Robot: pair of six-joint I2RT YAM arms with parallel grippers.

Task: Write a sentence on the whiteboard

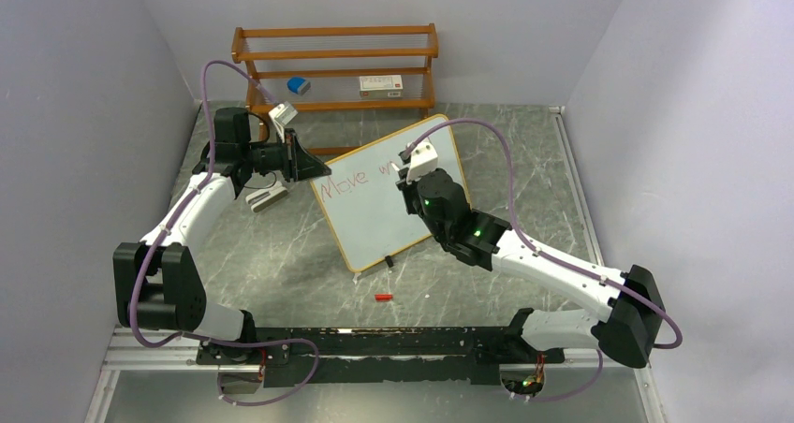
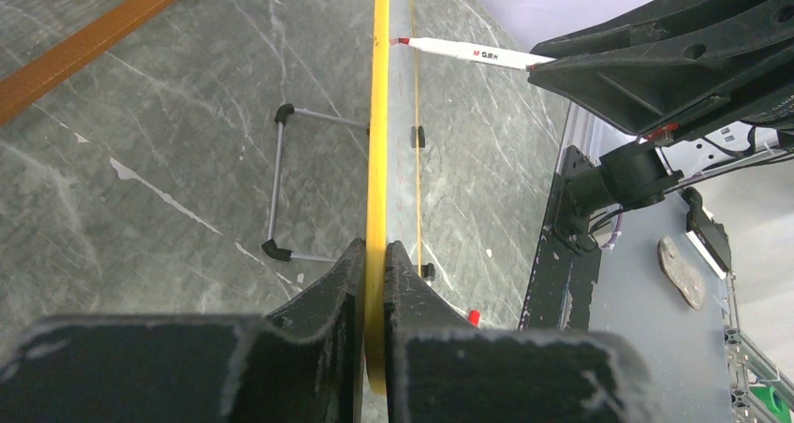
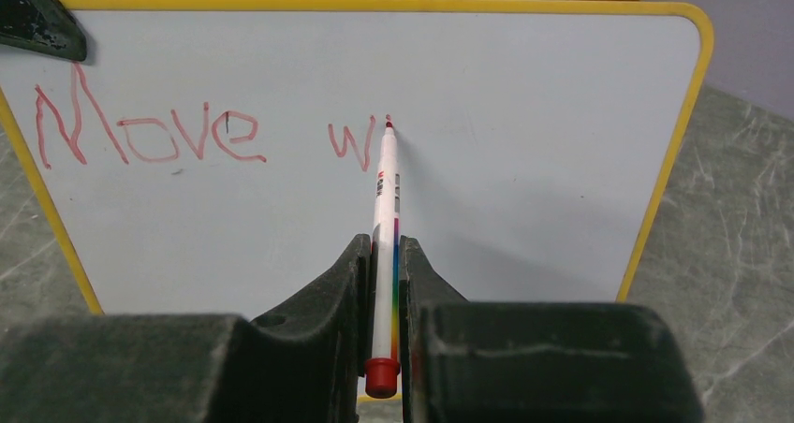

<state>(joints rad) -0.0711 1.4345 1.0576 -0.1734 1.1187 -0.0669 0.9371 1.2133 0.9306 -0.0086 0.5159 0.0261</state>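
The whiteboard (image 1: 374, 222) stands propped at a tilt on the grey marble-pattern bench (image 1: 281, 255), in front of the wooden shelf rack (image 1: 337, 53), and carries the red lettering "Move w". The left tool (image 2: 374, 255) is closed narrow on the yellow frame at the board's upper left corner. The right tool (image 3: 385, 245) is clamped on a white marker (image 3: 385, 189) with a red end, whose red tip touches the board surface just right of the "w".
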